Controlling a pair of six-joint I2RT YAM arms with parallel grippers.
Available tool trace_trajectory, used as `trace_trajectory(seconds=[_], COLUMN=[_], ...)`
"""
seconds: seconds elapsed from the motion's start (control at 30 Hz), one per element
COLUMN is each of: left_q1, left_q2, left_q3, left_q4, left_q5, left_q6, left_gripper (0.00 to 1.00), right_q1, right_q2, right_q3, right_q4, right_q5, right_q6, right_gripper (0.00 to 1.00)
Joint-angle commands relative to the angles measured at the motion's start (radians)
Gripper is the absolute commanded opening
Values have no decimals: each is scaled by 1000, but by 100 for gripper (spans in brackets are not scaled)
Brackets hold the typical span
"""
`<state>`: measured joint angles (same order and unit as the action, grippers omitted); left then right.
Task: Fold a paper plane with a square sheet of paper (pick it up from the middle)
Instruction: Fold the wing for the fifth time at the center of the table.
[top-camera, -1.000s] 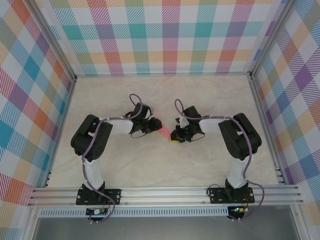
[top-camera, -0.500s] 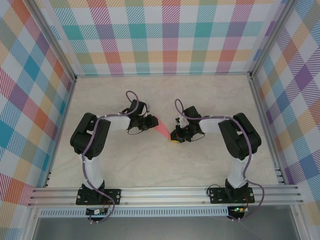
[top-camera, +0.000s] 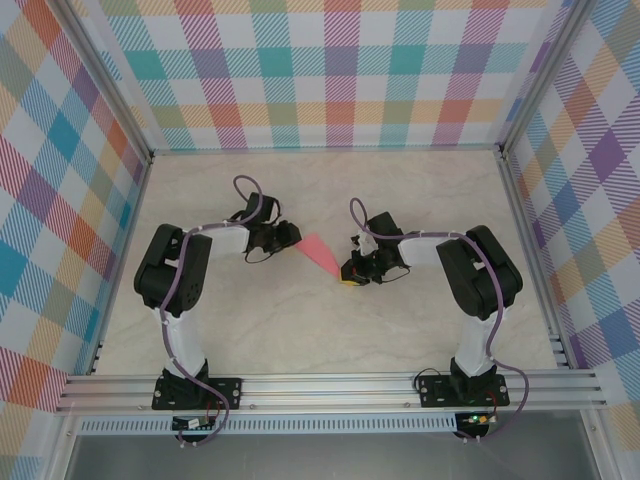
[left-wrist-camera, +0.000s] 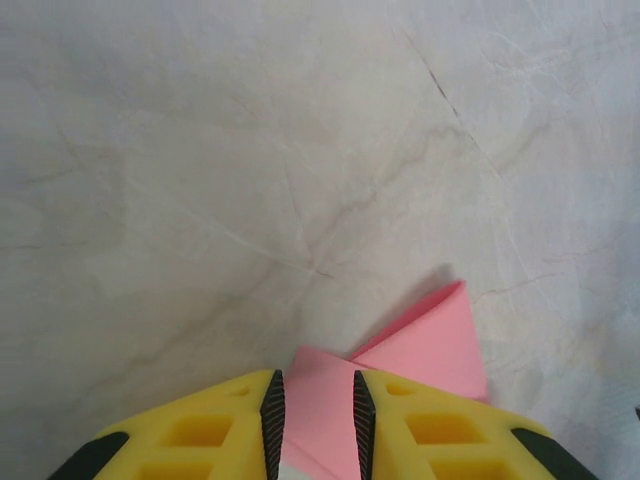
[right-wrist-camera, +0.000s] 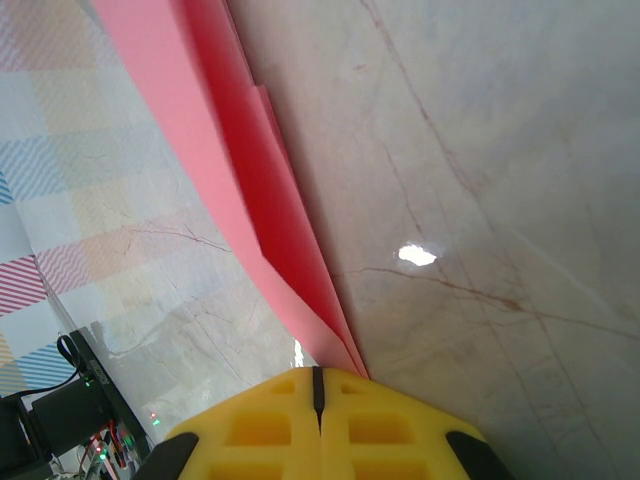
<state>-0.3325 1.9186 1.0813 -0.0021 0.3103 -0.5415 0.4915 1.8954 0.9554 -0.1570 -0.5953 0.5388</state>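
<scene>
Spanning grippers over pale marbled table (top-camera: 300, 330): pink paper plane (top-camera: 320, 252). Plaid walls (top-camera: 340, 70) surround. Right gripper (top-camera: 348, 273) clenched on plane tip; left gripper (top-camera: 293, 236) slightly parted astride tail.

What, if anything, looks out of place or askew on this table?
Nothing stands out. The paper plane is a neat pink dart with no tear visible, one end pinched in the shut right gripper, the other lying between the left gripper's parted fingers.
</scene>
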Motion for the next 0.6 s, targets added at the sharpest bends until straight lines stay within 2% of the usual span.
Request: trace_trajectory(seconds=[0.0,0.23,0.4,0.57], left_q1=[16,-129,-241,-315], left_q2=[-128,-291,-248,-148], left_q3=[-39,-140,-173,-148], left_q4=[-29,1,91,146], left_q5=[-70,-109,-35,10], left_q6=[10,-22,-95,-141], left_gripper=[28,28,27,18], right_q1=[-2,-2,-2,-2], right_q2=[83,87,91,96], right_q3=[-64,-64,-64,-64], right_q4=[-130,-128,-128,-127], right_q5=[155,152,154,155], right_q6=[-2,1,1,2], right_gripper=[4,4,3,3])
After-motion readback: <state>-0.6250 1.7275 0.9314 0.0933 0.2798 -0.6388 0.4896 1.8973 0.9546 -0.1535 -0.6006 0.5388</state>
